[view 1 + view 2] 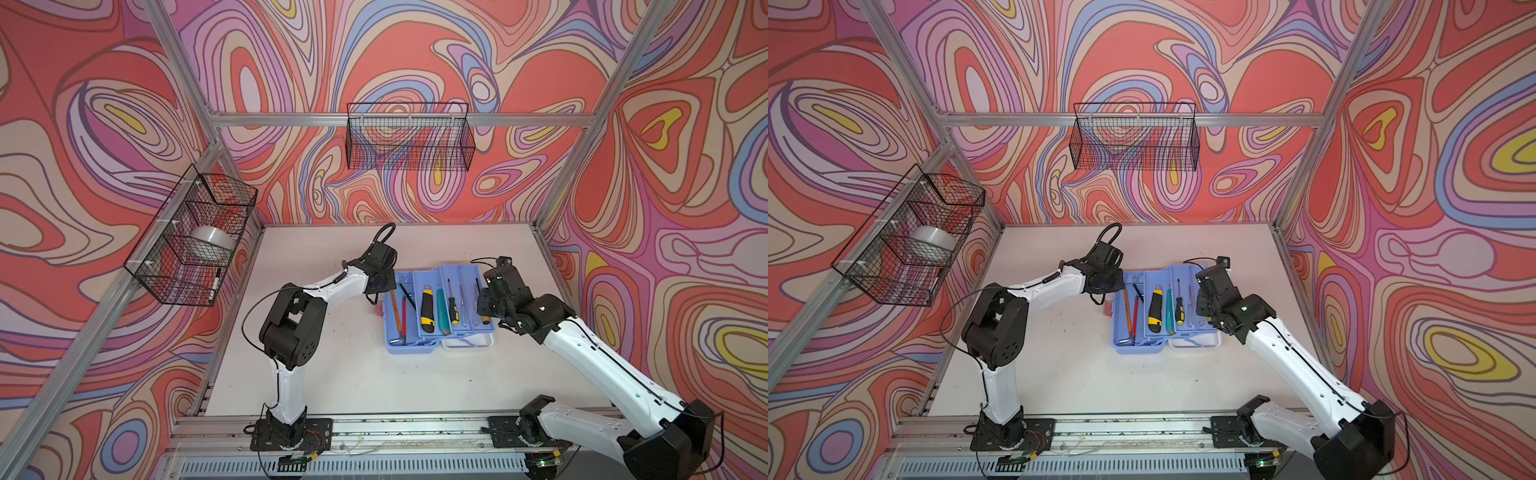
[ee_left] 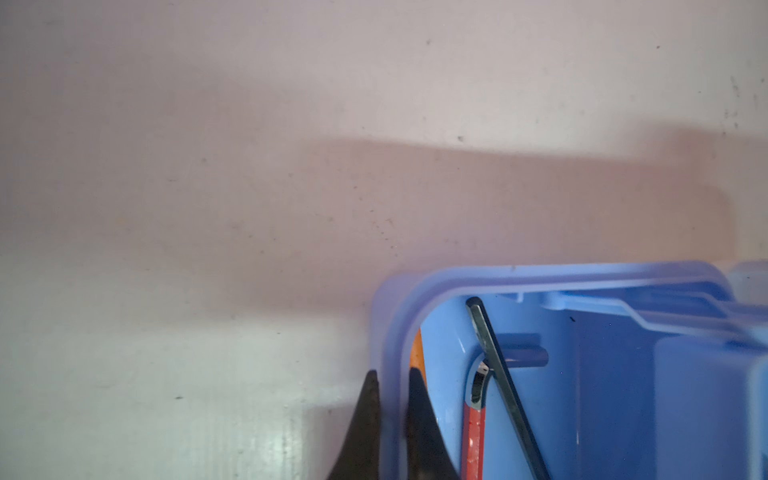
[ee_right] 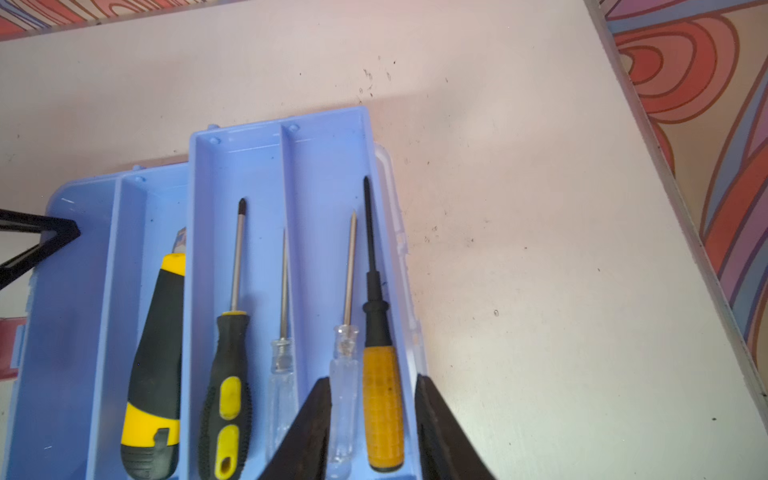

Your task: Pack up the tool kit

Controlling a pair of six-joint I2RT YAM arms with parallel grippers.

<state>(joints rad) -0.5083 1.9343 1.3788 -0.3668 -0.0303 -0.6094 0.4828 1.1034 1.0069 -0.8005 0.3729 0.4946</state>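
Tool kit [image 1: 411, 347], lying lengthwise between my arms: left pincer [image 2: 392, 374] pinching one end wall, right pincer [image 3: 372, 378] spread astride the opposite edge.

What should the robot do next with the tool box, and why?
Probably slide the upper tray inward over the box with the right gripper. The tools I can see already lie in the trays, the left gripper pinches the box's rim as if to steady it, and the right gripper straddles that tray's outer wall.
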